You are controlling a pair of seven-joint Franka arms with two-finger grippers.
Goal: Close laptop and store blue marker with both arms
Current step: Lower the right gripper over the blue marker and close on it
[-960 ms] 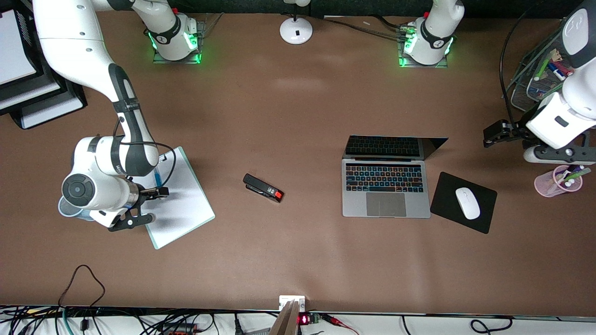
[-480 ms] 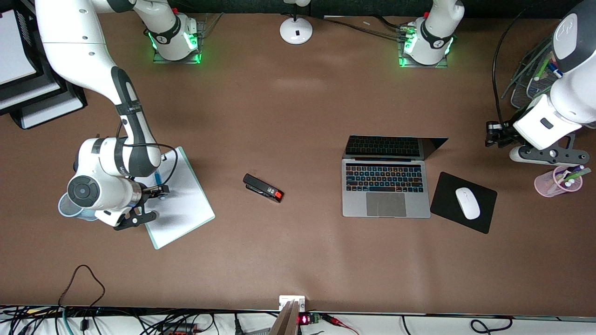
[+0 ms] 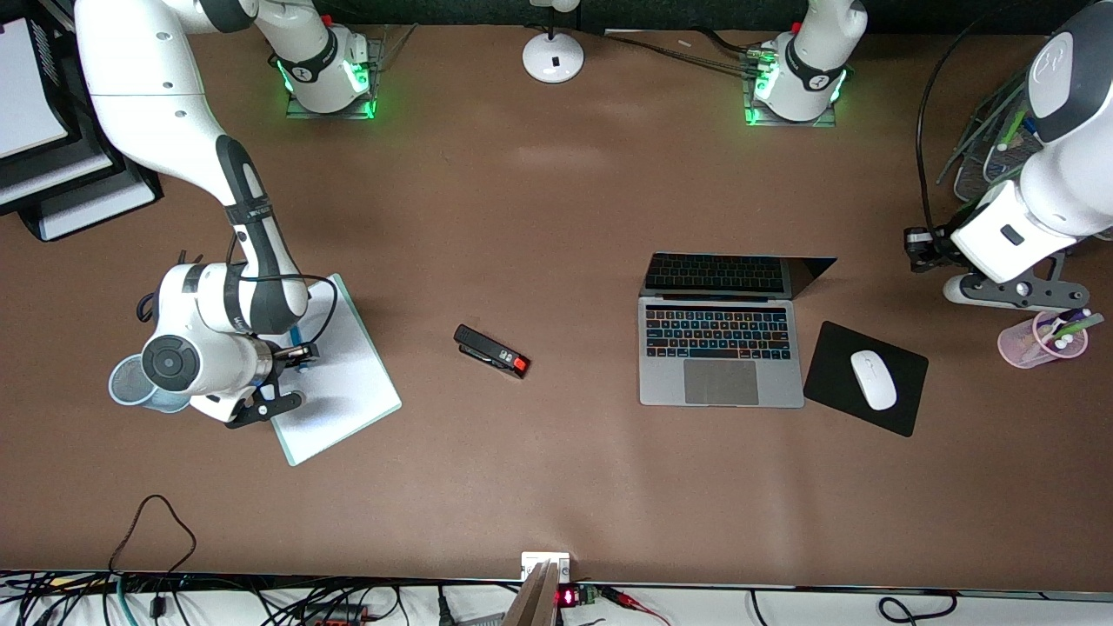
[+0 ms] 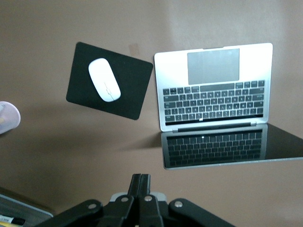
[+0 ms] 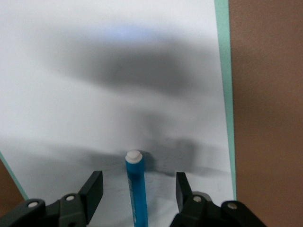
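The silver-grey laptop (image 3: pixel 720 348) stands open on the table, its dark screen (image 3: pixel 730 274) leaning back; it also shows in the left wrist view (image 4: pixel 215 87). The blue marker (image 5: pixel 136 187) lies on a white sheet, white end showing, between the open fingers of my right gripper (image 5: pixel 138 189). In the front view only a short blue piece of the marker (image 3: pixel 295 334) shows beside my right gripper (image 3: pixel 300 356). My left gripper (image 3: pixel 917 246) is shut and empty, above the table between the laptop and a wire tray; its fingers (image 4: pixel 140 182) are pressed together.
A white pad with green edge (image 3: pixel 335 382) lies under the right gripper. A black stapler (image 3: pixel 491 350) lies mid-table. A black mouse pad (image 3: pixel 865 378) with a white mouse (image 3: pixel 873 380) sits beside the laptop. A pink cup of markers (image 3: pixel 1043 339) and a wire tray (image 3: pixel 987 148) stand at the left arm's end.
My right gripper has shifted slightly toward the marker over the pad. My left arm has swung and drawn its gripper a little farther from the front camera.
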